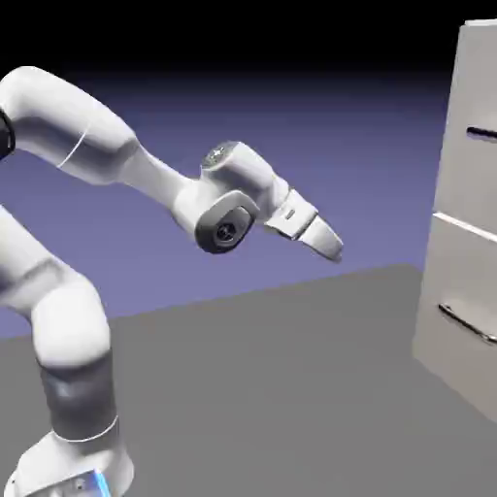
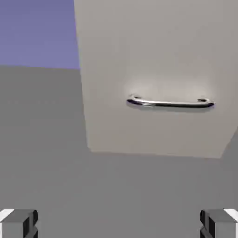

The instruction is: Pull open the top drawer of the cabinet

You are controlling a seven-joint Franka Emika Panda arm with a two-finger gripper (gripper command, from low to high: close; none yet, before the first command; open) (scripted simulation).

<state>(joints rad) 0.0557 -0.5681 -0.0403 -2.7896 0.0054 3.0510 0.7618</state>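
Note:
The light grey cabinet (image 1: 466, 223) stands at the exterior view's right edge. Its top drawer (image 1: 478, 175) is flush with the front, and part of its dark bar handle (image 1: 481, 134) shows at the frame's edge. My gripper (image 1: 332, 248) hangs in the air well to the left of the cabinet, below the top handle's height, tilted down toward it. In the hand view the cabinet (image 2: 153, 56) fills the upper right, and only the lower bar handle (image 2: 170, 103) shows, near the cabinet's bottom edge. My gripper (image 2: 119, 224) is open, its fingertips (image 2: 19, 223) wide apart with nothing between them.
The lower drawer (image 1: 461, 320) carries its own bar handle (image 1: 468, 324). A grey floor (image 1: 272, 388) stretches between the arm's base and the cabinet. The blue-violet backdrop lies behind.

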